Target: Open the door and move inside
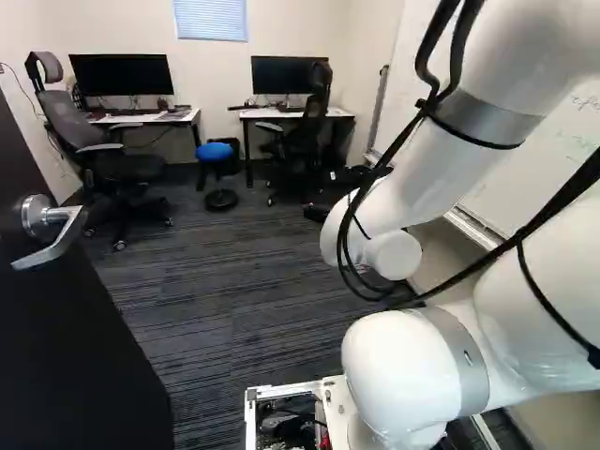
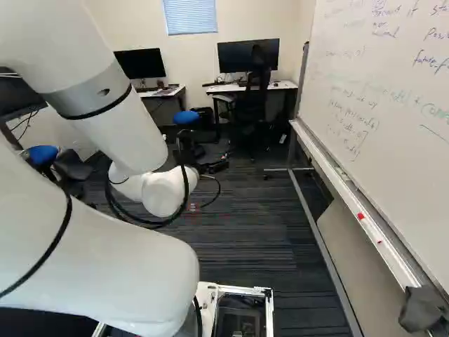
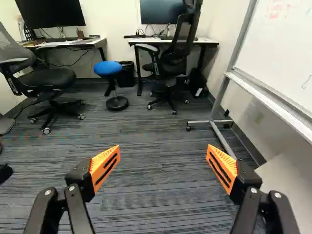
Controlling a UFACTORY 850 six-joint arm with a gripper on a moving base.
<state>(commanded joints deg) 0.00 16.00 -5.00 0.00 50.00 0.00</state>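
At the left of the left base view, the big dark door (image 1: 80,328) stands open. Opening looks done, so next the base (image 1: 336,405) should roll inside. The claw (image 3: 163,150) is wide apart and empty; the little handle (image 1: 42,219) is free.

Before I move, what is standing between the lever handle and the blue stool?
In the left base view, an office chair stands between the lever handle and blue stool.
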